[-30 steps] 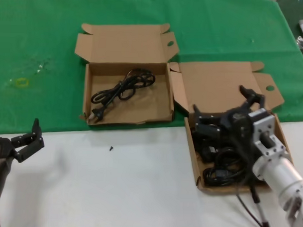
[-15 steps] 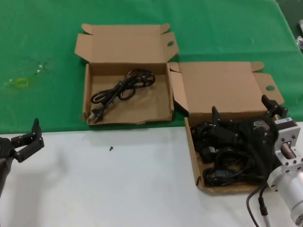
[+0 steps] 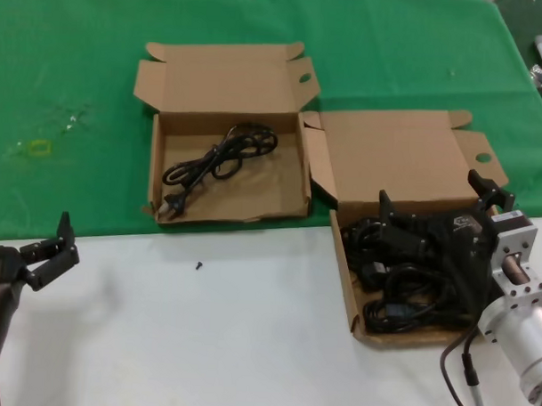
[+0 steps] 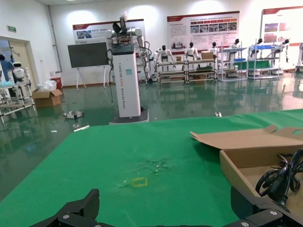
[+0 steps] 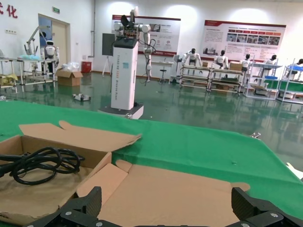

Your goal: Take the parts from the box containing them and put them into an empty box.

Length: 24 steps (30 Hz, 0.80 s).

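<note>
Two open boxes: far box (image 3: pixel 227 179) holds one coiled cord (image 3: pixel 221 155); near box (image 3: pixel 413 172), under the right gripper (image 3: pixel 438 225), holds a pile of cords (image 3: pixel 394 292). Right gripper spread wide, above the pile, gripping nothing visible. Left gripper (image 3: pixel 54 249) open, empty, parked above white table (image 3: pixel 204 343), well apart from both boxes.

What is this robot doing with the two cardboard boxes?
It is moving coiled power cords between boxes. The right gripper, fingers spread, is down over the near box, which holds a tangle of black cords. The far box on the green cloth already contains one cord. The left gripper waits open at the near left edge of the table, holding nothing.
</note>
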Tool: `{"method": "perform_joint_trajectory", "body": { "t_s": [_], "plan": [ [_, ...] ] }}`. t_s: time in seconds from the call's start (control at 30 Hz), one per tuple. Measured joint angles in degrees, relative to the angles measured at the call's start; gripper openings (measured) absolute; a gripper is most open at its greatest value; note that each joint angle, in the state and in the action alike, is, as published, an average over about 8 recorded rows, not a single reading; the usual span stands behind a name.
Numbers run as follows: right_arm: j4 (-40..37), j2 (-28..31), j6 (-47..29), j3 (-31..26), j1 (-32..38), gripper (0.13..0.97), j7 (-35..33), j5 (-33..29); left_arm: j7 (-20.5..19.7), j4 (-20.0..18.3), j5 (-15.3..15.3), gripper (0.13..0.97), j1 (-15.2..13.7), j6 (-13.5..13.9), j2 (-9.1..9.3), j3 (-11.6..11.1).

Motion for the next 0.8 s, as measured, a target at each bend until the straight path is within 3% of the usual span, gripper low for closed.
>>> {"method": "perform_joint_trajectory", "body": {
  "t_s": [0.8],
  "plan": [
    [0.0,0.0,0.0,0.0,0.0,0.966,0.0,0.0,0.0,0.0,0.0,0.966,0.0,0.0,0.0,0.0]
  ]
}}
